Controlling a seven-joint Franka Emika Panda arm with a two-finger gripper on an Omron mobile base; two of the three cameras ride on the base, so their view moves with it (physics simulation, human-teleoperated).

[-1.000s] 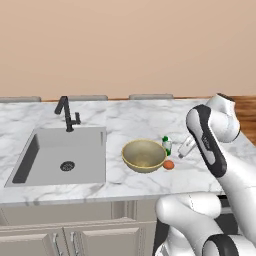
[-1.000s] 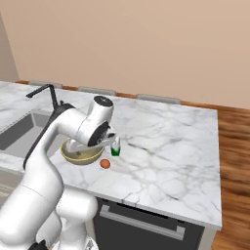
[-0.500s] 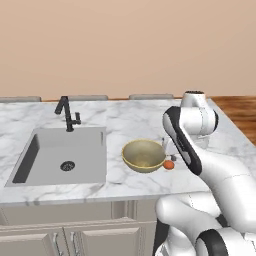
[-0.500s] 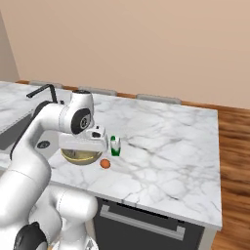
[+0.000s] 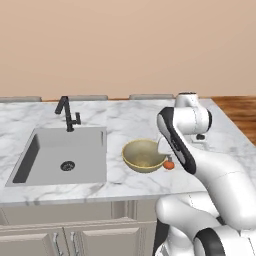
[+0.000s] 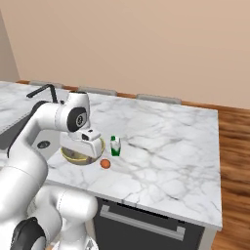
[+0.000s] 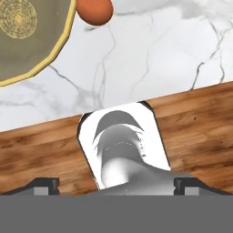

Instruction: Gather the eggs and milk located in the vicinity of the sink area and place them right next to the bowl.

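Note:
The tan-yellow bowl (image 5: 143,156) stands on the marble counter right of the sink (image 5: 62,152). The orange-red egg (image 6: 105,164) lies on the counter by the bowl's rim, and it also sits beside the bowl (image 7: 27,41) as the orange-red egg (image 7: 94,10) at the top of the hand view. The milk bottle (image 6: 115,146) stands upright just beyond that egg, touching nothing. My gripper (image 6: 88,145) hovers high over the counter's front edge, short of the bowl, left of the bottle. Its tips (image 7: 45,183) sit far apart, open and empty.
The black faucet (image 5: 67,113) rises behind the basin, whose drain (image 5: 67,165) is at its middle. Counter stretches right of the milk bottle toward the edge (image 6: 215,161). Wood floor (image 7: 195,118) lies past the counter's front edge.
The gripper has moved away from the milk bottle and swung left from it to hover short of the bowl. The bottle and the orange-red egg have stayed in place.

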